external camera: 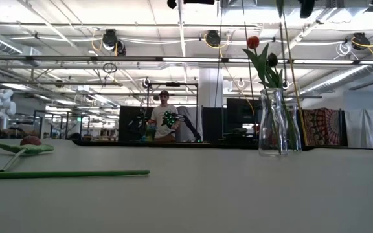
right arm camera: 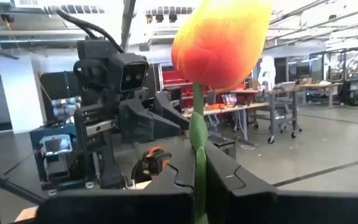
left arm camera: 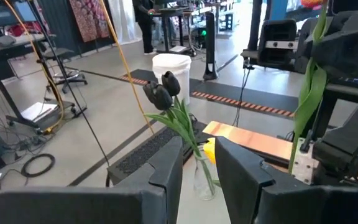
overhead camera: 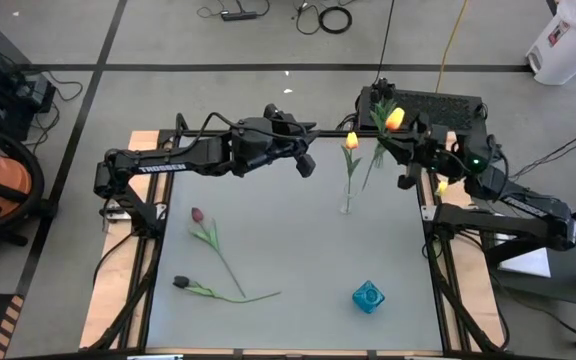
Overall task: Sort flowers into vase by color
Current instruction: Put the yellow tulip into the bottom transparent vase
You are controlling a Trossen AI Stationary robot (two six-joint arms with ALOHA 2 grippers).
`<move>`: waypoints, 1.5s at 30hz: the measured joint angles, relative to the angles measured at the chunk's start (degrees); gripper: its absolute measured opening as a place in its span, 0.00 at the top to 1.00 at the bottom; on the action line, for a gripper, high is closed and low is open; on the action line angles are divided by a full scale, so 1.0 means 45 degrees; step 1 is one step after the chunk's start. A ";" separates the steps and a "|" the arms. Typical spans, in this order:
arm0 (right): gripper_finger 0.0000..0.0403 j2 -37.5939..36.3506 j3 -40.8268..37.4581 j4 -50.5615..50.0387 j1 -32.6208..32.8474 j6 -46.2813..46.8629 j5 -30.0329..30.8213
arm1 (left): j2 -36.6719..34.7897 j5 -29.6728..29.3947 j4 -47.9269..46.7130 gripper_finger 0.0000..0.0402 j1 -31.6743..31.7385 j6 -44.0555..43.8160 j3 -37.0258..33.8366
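Observation:
My right gripper [overhead camera: 398, 142] is shut on a yellow-orange tulip [overhead camera: 395, 118], high over the table's far right. A clear glass vase [overhead camera: 346, 205] at the far middle holds a yellow tulip [overhead camera: 351, 140]. A second clear vase [left arm camera: 204, 180] with dark tulips [left arm camera: 161, 93] stands by the right arm. A pinkish-red tulip [overhead camera: 196, 214] and a dark tulip [overhead camera: 180, 282] lie flat on the table's left. My left gripper [overhead camera: 308, 163] hangs open and empty above the far middle, left of the vase. My right gripper pinches the tulip's thin green stem [right arm camera: 199, 168] between its two fingers, a short way below the bud head [right arm camera: 222, 37]. The tulip is lifted clear of the table. Its long stem end [overhead camera: 370, 185] slants down toward the clear vase.
A small blue vase [overhead camera: 368, 296] stands near the table's front right. A dark box [overhead camera: 438, 105] sits behind the far right corner. A stem [external camera: 63, 173] lies across the near left. People stand in the room beyond [external camera: 164, 113].

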 joint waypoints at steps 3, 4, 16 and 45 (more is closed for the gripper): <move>1.00 0.0474 0.0000 0.0275 -0.0001 -0.0002 -0.0409 | 0.0000 0.0000 -0.0029 0.75 0.0000 0.0000 0.0000; 1.00 0.0625 0.0000 0.0362 0.0000 -0.0016 -0.0578 | 0.0000 0.0000 -0.0028 0.75 0.0000 0.0000 0.0000; 1.00 0.1476 0.0000 0.1561 0.0000 -0.0016 -0.0938 | 0.0000 0.0030 -0.0120 0.75 0.0000 0.0005 0.0000; 0.92 0.2587 0.0002 0.1143 0.0000 -0.0335 -0.1662 | 0.0005 0.0029 -0.0115 0.75 0.0000 0.0010 0.0000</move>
